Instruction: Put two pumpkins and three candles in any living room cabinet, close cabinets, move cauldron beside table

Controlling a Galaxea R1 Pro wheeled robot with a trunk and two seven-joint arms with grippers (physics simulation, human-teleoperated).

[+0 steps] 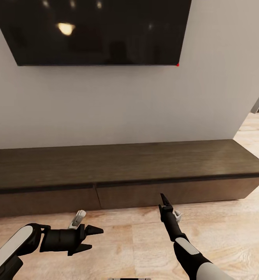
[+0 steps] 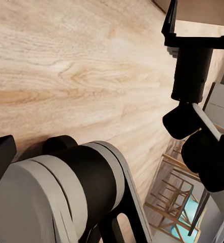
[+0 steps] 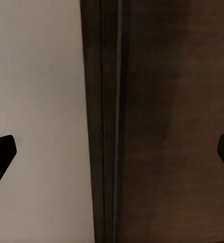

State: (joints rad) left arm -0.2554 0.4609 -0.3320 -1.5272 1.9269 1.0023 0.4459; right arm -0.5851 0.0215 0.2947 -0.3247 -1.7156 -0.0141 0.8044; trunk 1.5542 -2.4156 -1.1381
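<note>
Your view faces the cabinet [image 1: 121,171], a long dark unit set against the wall below a wall-mounted screen [image 1: 94,31], with every drawer front flush. Your right gripper [image 1: 164,202] points at the drawer front right of the centre seam; its fingers are spread wide and hold nothing. Your left gripper [image 1: 91,238] hangs over the wooden floor [image 1: 129,241], spread and empty.

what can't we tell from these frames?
- Cabinet insides: head view, drawer fronts shut, so contents hidden.
- Cabinet's left end: cut off by the head view's edge.
- Right gripper jaws: head view shows them edge-on; right wrist view shows the tips wide apart.
- TV top: cropped by the frame.
</note>
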